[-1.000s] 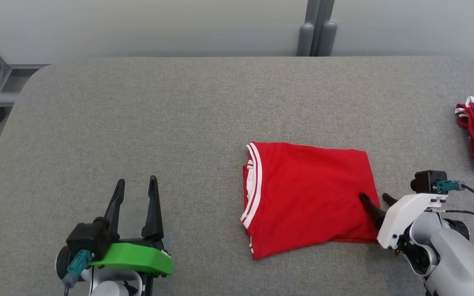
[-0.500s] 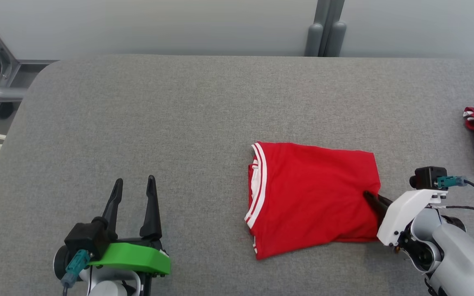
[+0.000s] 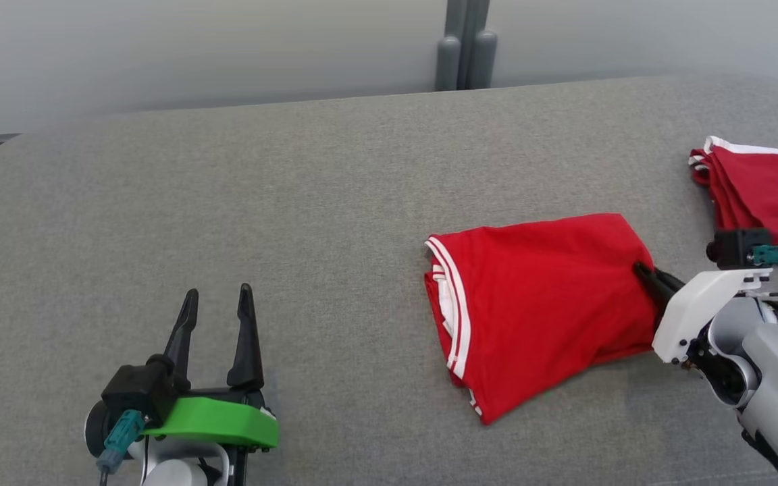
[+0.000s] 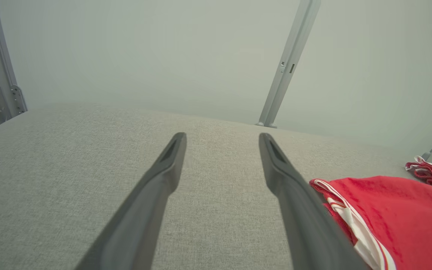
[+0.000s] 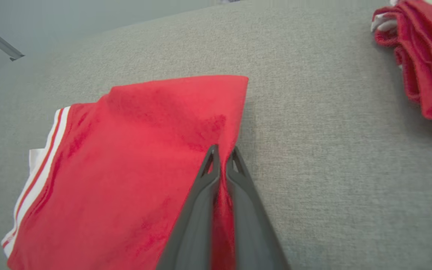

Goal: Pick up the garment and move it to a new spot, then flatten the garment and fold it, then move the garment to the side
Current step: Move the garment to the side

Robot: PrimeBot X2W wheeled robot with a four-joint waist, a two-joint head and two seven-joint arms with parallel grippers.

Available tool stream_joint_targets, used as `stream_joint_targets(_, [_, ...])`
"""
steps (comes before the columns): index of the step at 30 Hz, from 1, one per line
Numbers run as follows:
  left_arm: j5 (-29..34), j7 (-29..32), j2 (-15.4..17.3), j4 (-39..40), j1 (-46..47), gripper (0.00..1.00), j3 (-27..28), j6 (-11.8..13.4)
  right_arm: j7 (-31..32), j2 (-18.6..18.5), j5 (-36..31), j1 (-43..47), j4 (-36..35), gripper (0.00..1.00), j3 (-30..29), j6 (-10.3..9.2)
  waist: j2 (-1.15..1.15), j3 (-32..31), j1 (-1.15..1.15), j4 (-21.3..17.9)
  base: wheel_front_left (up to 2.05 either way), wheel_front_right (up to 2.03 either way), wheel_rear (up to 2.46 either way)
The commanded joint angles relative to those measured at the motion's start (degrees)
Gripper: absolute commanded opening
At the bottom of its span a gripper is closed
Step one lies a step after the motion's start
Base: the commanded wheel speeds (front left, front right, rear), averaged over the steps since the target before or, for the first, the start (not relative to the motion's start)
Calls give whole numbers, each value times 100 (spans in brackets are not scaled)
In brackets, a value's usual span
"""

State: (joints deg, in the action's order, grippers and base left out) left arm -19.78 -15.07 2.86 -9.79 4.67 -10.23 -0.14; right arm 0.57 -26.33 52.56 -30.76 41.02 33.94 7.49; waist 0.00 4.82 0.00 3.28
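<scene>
A folded red garment (image 3: 537,304) with white-striped trim lies on the grey table (image 3: 294,202), right of centre. My right gripper (image 3: 645,273) is shut on the garment's right edge, which is lifted a little; the right wrist view shows red cloth pinched between the two dark fingers (image 5: 201,195) of that gripper (image 5: 223,150), with the garment (image 5: 126,150) spreading to the left. My left gripper (image 3: 219,297) rests open at the lower left, well clear of the garment. In the left wrist view its fingers (image 4: 163,176) stand apart over bare table, the garment (image 4: 396,213) at the right.
A pile of folded red clothes (image 3: 764,185) lies at the table's far right edge, also seen as the red pile (image 5: 422,56) in the right wrist view. A grey post (image 3: 463,44) stands behind the table against the pale wall.
My right gripper has closed on the garment's right edge and pulled it right and up, skewing the cloth. The head camera has turned, shifting the whole picture. The left arm has stayed put.
</scene>
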Motion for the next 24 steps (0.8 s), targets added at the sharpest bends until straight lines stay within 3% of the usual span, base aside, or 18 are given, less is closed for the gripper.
stream_joint_targets(1, [3, -7, 11, 36, 4, 100, -4, 16, -59, -126, -68, -158, 21, 0, 26, 0, 0, 64, 0, -522, 0, 0, 0])
stream_joint_targets(14, [160, -6, 12, 159, 244, 100, -112, 17, -118, -409, -330, -641, -10, 0, 50, 0, 0, 343, 0, -1726, 0, 0, 0])
stream_joint_targets(24, [230, -6, 13, 81, 370, 100, -128, -32, -196, -247, -459, -863, 25, 0, 23, 0, 0, 454, 0, -2115, 0, 0, 0])
